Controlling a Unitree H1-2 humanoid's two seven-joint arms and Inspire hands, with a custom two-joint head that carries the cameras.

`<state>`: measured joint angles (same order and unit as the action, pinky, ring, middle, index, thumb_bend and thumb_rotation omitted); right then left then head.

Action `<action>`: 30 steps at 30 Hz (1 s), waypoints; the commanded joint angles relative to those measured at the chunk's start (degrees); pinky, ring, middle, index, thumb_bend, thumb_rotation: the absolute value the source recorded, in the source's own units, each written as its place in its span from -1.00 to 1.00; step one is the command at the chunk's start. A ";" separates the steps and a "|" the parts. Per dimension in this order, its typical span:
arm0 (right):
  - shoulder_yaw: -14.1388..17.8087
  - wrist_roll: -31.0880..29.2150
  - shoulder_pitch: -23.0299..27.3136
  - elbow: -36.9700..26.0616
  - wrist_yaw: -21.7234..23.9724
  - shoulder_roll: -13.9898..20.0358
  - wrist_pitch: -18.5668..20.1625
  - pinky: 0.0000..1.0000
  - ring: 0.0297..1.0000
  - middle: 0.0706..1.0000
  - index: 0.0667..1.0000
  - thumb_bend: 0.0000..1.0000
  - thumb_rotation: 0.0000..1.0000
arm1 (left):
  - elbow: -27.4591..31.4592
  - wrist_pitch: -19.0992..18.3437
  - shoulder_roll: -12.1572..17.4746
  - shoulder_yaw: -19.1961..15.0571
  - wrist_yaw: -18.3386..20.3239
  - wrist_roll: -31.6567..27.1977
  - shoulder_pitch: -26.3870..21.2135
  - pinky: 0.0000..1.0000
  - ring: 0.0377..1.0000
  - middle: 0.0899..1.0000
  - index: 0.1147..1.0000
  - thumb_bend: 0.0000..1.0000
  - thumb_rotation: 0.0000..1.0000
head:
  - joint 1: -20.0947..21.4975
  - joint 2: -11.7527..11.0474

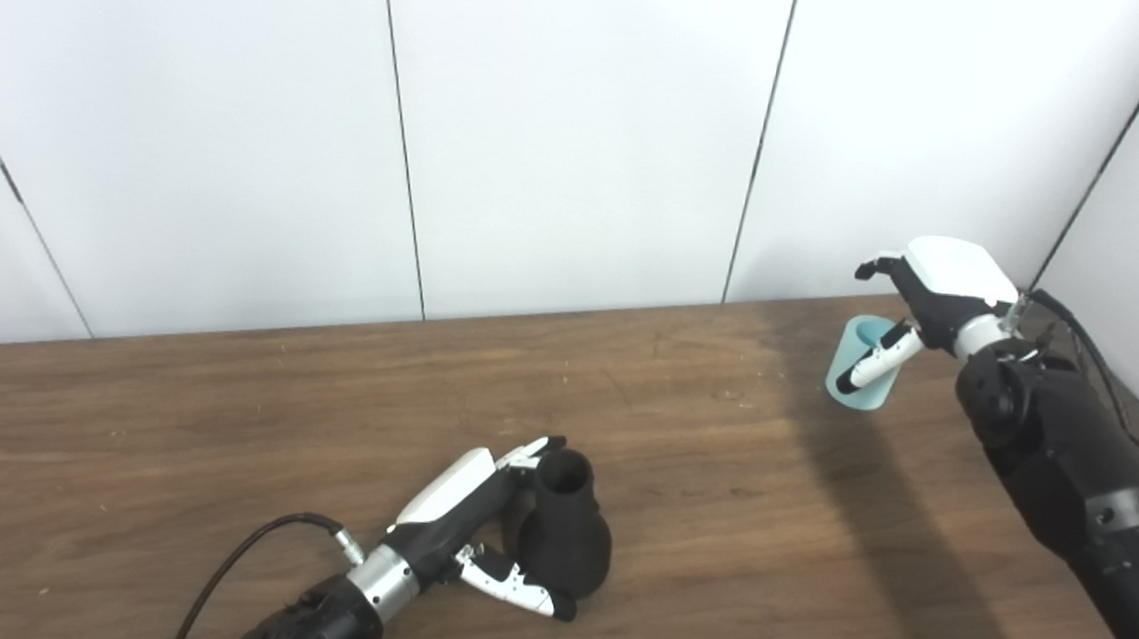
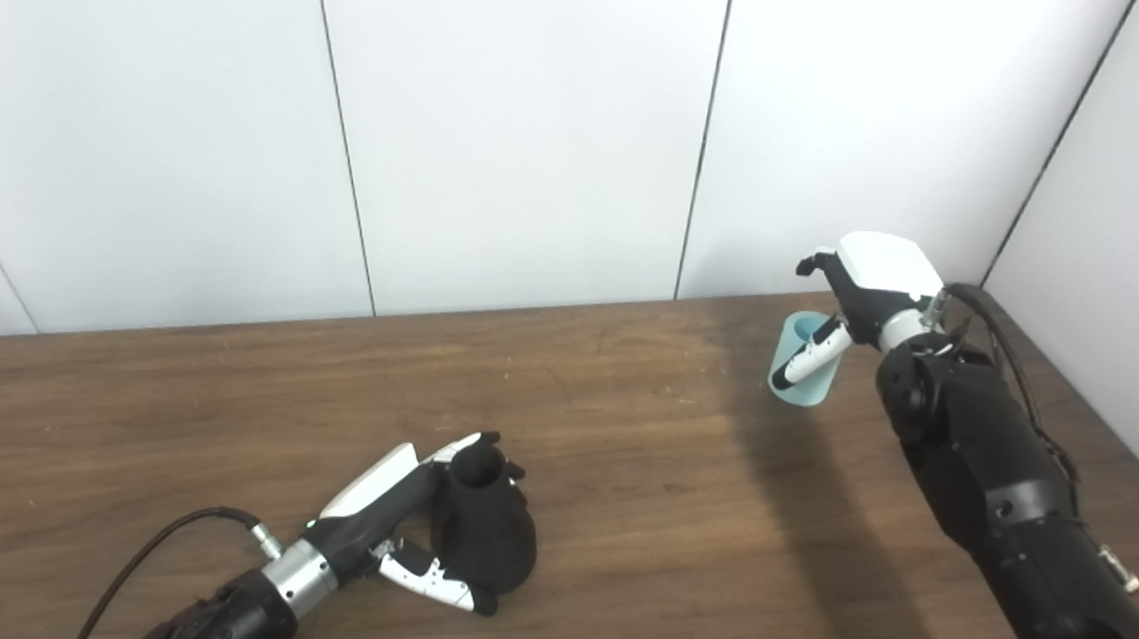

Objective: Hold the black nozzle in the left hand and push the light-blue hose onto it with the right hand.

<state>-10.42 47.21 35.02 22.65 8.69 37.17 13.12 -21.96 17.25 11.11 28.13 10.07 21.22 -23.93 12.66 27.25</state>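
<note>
Fingers of left hand (image 1: 475,523) gripping flared matte black nozzle (image 1: 564,540), right hand (image 1: 921,304) open beside smooth light-blue hose (image 1: 859,365)

wooden table (image 1: 221,435); black nozzle (image 1: 564,540) rests on it, light-blue hose (image 1: 861,375) perhaps touching too.

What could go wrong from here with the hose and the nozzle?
The right hand does not hold the light-blue hose yet; it might slip or tilt when pushed. The left hand wraps the black nozzle low on the table, thumb against its side, so the nozzle could twist under load. The two parts are far apart, so lining up their openings may be off.
</note>
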 commanded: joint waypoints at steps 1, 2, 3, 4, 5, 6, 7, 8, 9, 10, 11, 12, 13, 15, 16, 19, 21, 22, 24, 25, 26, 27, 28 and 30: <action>0.29 0.26 5.39 -2.04 -1.89 2.59 -1.40 0.40 0.61 0.67 0.53 1.00 -0.43 | -10.62 -6.93 4.37 2.62 2.30 5.37 9.53 1.00 0.98 0.57 -0.17 0.04 -0.87 | -0.08 0.08; 0.19 0.23 5.49 -1.70 -1.97 2.59 -1.60 0.39 0.61 0.67 0.53 1.00 -0.44 | -10.59 -6.96 4.38 2.62 2.31 5.37 9.54 1.00 0.98 0.57 -0.17 0.04 -0.87 | -0.15 0.20; 0.05 0.23 5.68 -1.25 -2.03 2.60 -1.79 0.39 0.61 0.67 0.53 0.99 -0.44 | -10.68 -6.97 4.36 2.62 2.30 5.37 9.52 1.00 0.98 0.57 -0.17 0.04 -0.87 | -0.14 0.18; -0.11 0.23 5.87 -0.82 -2.09 2.62 -1.93 0.39 0.61 0.67 0.53 0.99 -0.44 | -10.83 -6.95 4.32 2.63 2.26 5.37 9.47 1.00 0.98 0.57 -0.18 0.04 -0.87 | -0.14 0.18; -0.25 0.22 6.02 -0.50 -2.12 2.64 -2.01 0.39 0.61 0.67 0.53 0.99 -0.45 | -10.89 -6.96 4.29 2.62 2.26 5.36 9.44 1.00 0.98 0.58 -0.18 0.04 -0.87 | -0.14 0.18; -0.40 0.21 6.13 -0.28 -2.13 2.66 -2.02 0.39 0.61 0.67 0.53 0.99 -0.45 | -10.87 -6.99 4.27 2.59 2.28 5.30 9.45 1.00 0.98 0.58 -0.17 0.04 -0.87 | -0.14 0.18; -0.53 0.24 6.21 -0.13 -2.14 2.68 -2.00 0.39 0.60 0.67 0.53 0.99 -0.45 | -10.75 -7.05 4.28 2.57 2.32 5.25 9.49 1.00 0.98 0.58 -0.18 0.04 -0.87 | -0.14 0.18; -0.66 0.27 6.27 -0.01 -2.14 2.69 -1.95 0.39 0.60 0.67 0.53 0.99 -0.45 | -10.62 -7.11 4.29 2.56 2.36 5.24 9.55 1.00 0.98 0.58 -0.18 0.04 -0.87 | -0.14 0.18; -0.76 0.27 6.31 0.07 -2.16 2.71 -1.92 0.39 0.60 0.67 0.53 0.99 -0.45 | -10.53 -7.14 4.30 2.56 2.38 5.23 9.58 1.00 0.98 0.58 -0.18 0.04 -0.87 | -0.14 0.18; -0.91 0.32 6.37 0.16 -2.10 2.71 -1.81 0.39 0.60 0.67 0.53 0.99 -0.45 | -10.63 -7.17 4.27 2.58 2.36 5.27 9.54 1.00 0.98 0.58 -0.18 0.04 -0.87 | -0.28 0.31; -1.02 0.34 6.41 0.22 -2.07 2.71 -1.73 0.39 0.60 0.67 0.53 0.99 -0.45 | -10.72 -7.18 4.25 2.59 2.33 5.30 9.49 1.00 0.98 0.59 -0.18 0.04 -0.87 | -0.28 0.31; -1.09 0.35 6.44 0.26 -2.05 2.71 -1.68 0.39 0.60 0.67 0.53 0.99 -0.45 | -10.79 -7.19 4.23 2.60 2.32 5.31 9.46 1.00 0.98 0.59 -0.18 0.04 -0.87 | -0.28 0.31; -1.20 0.41 6.44 0.29 -1.98 2.70 -1.59 0.39 0.60 0.67 0.53 0.99 -0.45 | -10.81 -7.20 4.23 2.59 2.32 5.30 9.45 1.00 0.98 0.59 -0.18 0.04 -0.87 | -0.25 0.30; -1.43 0.63 6.38 0.17 -1.75 2.64 -1.21 0.39 0.59 0.67 0.53 0.99 -0.45 | -10.80 -7.25 4.23 2.59 2.41 5.25 9.45 1.00 0.98 0.59 -0.18 0.04 -0.87 | -0.25 0.30; -1.53 0.70 6.38 0.15 -1.63 2.61 -1.02 0.39 0.59 0.67 0.53 0.99 -0.45 | -10.71 -7.32 4.24 2.59 2.47 5.23 9.47 1.00 0.98 0.59 -0.18 0.04 -0.87 | -0.25 0.30; -1.88 0.77 6.60 0.69 -1.52 2.46 -0.74 0.39 0.61 0.67 0.53 0.99 -0.45 | -10.43 -7.50 4.30 2.60 2.58 5.26 9.53 1.00 0.98 0.58 -0.18 0.04 -0.87 | -0.25 0.36; -2.04 0.75 6.65 0.68 -1.37 2.42 -0.56 0.40 0.63 0.67 0.53 0.99 -0.45 | -10.39 -7.54 4.28 2.60 2.61 5.23 9.53 1.00 0.98 0.58 -0.18 0.04 -0.87 | -0.25 0.36; -2.11 0.73 6.66 0.62 -1.25 2.40 -0.47 0.42 0.63 0.67 0.53 0.99 -0.44 | -10.34 -7.57 4.28 2.58 2.63 5.21 9.54 1.00 0.98 0.58 -0.18 0.04 -0.87 | -0.31 0.40; -2.22 0.66 6.71 0.57 -1.01 2.38 -0.34 0.43 0.64 0.68 0.53 0.99 -0.45 | -10.33 -7.62 4.27 2.55 2.68 5.13 9.54 1.00 0.98 0.58 -0.18 0.04 -0.87 | -0.31 0.40; -2.28 0.66 6.80 0.62 -0.90 2.38 -0.30 0.44 0.64 0.68 0.53 0.99 -0.45 | -10.34 -7.62 4.27 2.53 2.69 5.10 9.54 1.00 0.98 0.58 -0.18 0.04 -0.87 | -0.31 0.40; -2.33 0.68 6.85 0.64 -0.81 2.39 -0.25 0.44 0.64 0.68 0.53 0.99 -0.45 | -10.37 -7.60 4.27 2.52 2.69 5.08 9.54 1.00 0.98 0.58 -0.18 0.04 -0.87 | -0.31 0.40; -2.40 0.70 6.94 0.65 -0.66 2.42 -0.17 0.45 0.64 0.68 0.53 0.99 -0.46 | -10.40 -7.61 4.26 2.52 2.68 5.07 9.55 1.00 0.98 0.58 -0.18 0.04 -0.87 | -0.31 0.40; -2.46 0.72 7.02 0.63 -0.53 2.46 -0.10 0.45 0.64 0.68 0.53 0.99 -0.46 | -10.40 -7.64 4.25 2.52 2.68 5.08 9.55 1.00 0.98 0.58 -0.18 0.04 -0.87 | -0.28 0.41; -2.53 0.72 7.09 0.41 -0.18 2.57 0.04 0.45 0.64 0.68 0.53 0.99 -0.46 | -10.24 -7.78 4.26 2.50 2.72 5.09 9.58 1.00 0.98 0.58 -0.18 0.04 -0.87 | -0.32 0.40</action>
<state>-13.47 47.14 36.61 24.80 9.41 37.16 13.02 -21.96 17.24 11.11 28.15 10.07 21.22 -23.93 12.39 27.60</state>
